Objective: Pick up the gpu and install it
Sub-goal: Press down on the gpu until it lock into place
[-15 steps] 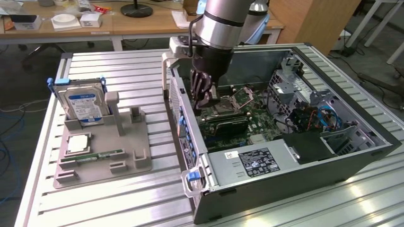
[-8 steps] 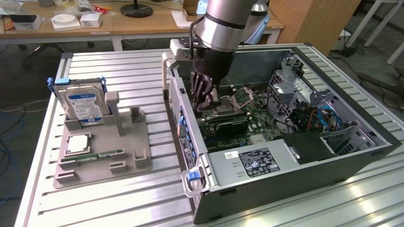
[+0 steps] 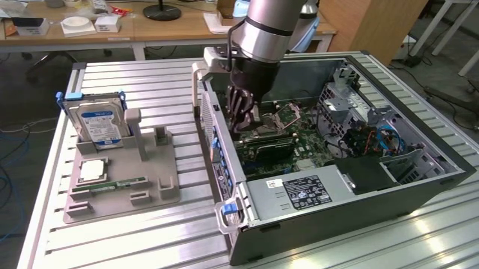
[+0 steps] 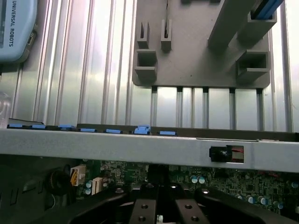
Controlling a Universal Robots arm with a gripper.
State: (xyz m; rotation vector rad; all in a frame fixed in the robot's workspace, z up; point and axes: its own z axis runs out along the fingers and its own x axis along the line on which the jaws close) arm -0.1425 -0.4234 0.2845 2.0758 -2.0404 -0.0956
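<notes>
On the wrist camera's housing (image 4: 14, 28), lettering reads "UNIVERSAL ROBOTS".

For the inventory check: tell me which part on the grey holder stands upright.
The hard drive with the blue-white label, standing on edge in its slot; the processor and green memory stick lie low on the holder.

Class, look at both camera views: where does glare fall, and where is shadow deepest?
Exterior view: bright glare patches on the ribbed metal table by the computer case, whose interior lies in shade. Wrist view: sheen streaks along the table slats; the motherboard below is dark.
</notes>
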